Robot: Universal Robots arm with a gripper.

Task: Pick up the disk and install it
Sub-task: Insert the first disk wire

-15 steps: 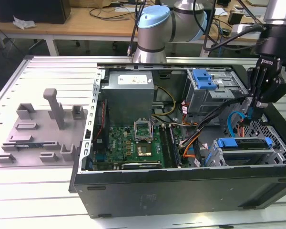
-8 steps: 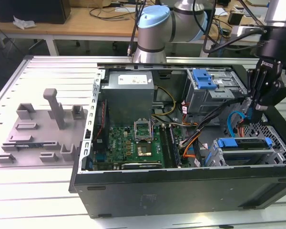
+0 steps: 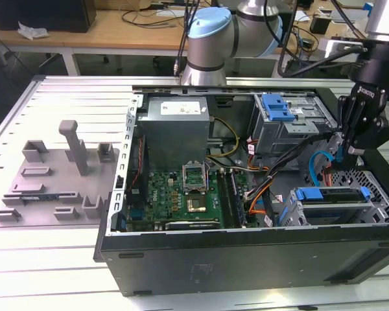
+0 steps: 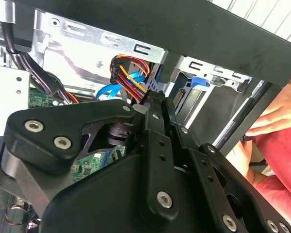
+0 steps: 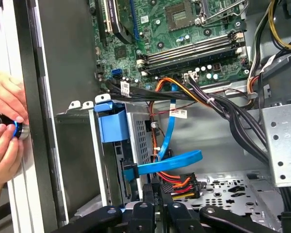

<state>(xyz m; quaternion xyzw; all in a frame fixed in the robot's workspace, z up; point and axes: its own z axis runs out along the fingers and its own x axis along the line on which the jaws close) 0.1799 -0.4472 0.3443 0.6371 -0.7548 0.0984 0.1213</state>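
1. We find the disk (image 3: 328, 194) seated in the drive cage (image 3: 382, 205), at 4 o'clock in the exterior view of the open computer case (image 3: 246, 256).
2. The gripper (image 3: 347, 154) hangs just behind it, jaws narrow, holding the blue data cable.
3. In our judgement, seating pressure belongs squarely on the disk, clear of the blue data cable (image 5: 169, 162).

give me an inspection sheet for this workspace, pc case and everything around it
surface: slatted metal table with an open computer case on it
job's things: disk sits in the drive cage at the exterior view's right, blue frame showing
clutter: grey fixture tray beside the case, on the exterior view's left
grippers: gripper hangs at the cables behind the disk
cables: blue flat cable and orange-red wire bundle close to the gripper
surroundings: a person's hands at the case edge; wooden bench behind
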